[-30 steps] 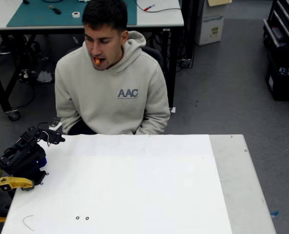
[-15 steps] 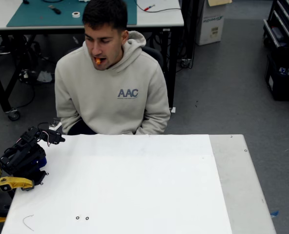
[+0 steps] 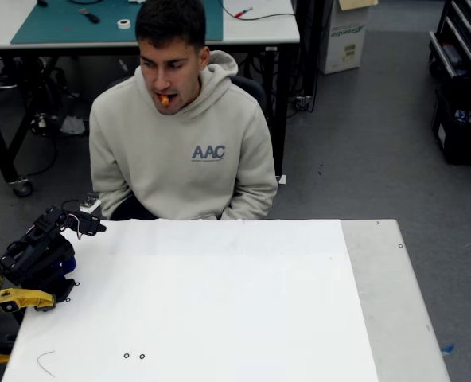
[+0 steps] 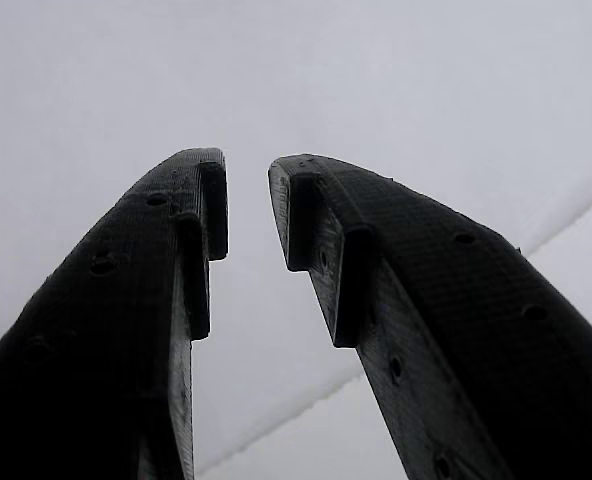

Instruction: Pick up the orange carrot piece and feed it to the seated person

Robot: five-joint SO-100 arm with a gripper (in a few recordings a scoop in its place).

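The seated person [image 3: 180, 151], in a beige hoodie, sits behind the far edge of the white table [image 3: 219, 302]. The orange carrot piece [image 3: 165, 99] is between his lips, in his open mouth. My black arm [image 3: 40, 253] lies folded at the table's left edge, close to him. In the wrist view my gripper [image 4: 248, 175] is open with a narrow gap. Nothing sits between its black fingers [image 4: 316, 230], which point at the white table surface.
A yellow clamp [image 3: 25, 299] sits by the arm's base at the left edge. Two small black rings [image 3: 134, 356] and a bit of wire [image 3: 46, 362] lie near the front. A workbench with a green mat [image 3: 68, 24] stands behind the person.
The carrot piece has shifted slightly in the person's mouth as his head rose a little. The arm has not moved.
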